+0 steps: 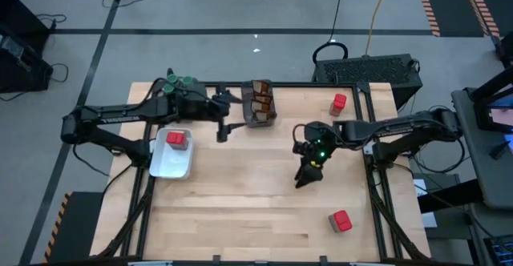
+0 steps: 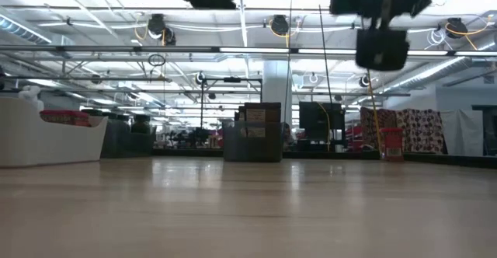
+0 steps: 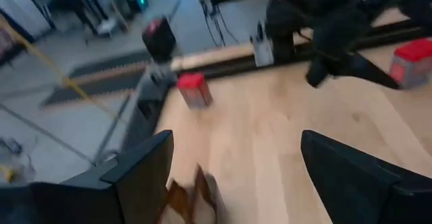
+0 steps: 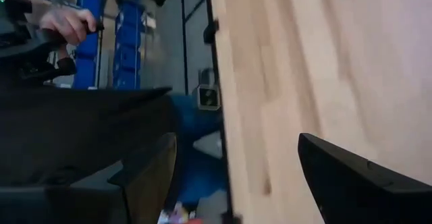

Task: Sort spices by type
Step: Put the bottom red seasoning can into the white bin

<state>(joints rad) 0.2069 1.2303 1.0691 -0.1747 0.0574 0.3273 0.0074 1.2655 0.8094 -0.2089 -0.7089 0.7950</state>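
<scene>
Three red containers point(image 1: 342, 221) on bare wooden table point(image 1: 256, 194) — warehouse-like room behind.

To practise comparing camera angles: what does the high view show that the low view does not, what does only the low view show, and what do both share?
Only the high view shows the green-lidded jars and the red box near the table's front. Only the low view shows the room's ceiling lights. Both share the white tray, the bin of brown packets and the far red box.
</scene>
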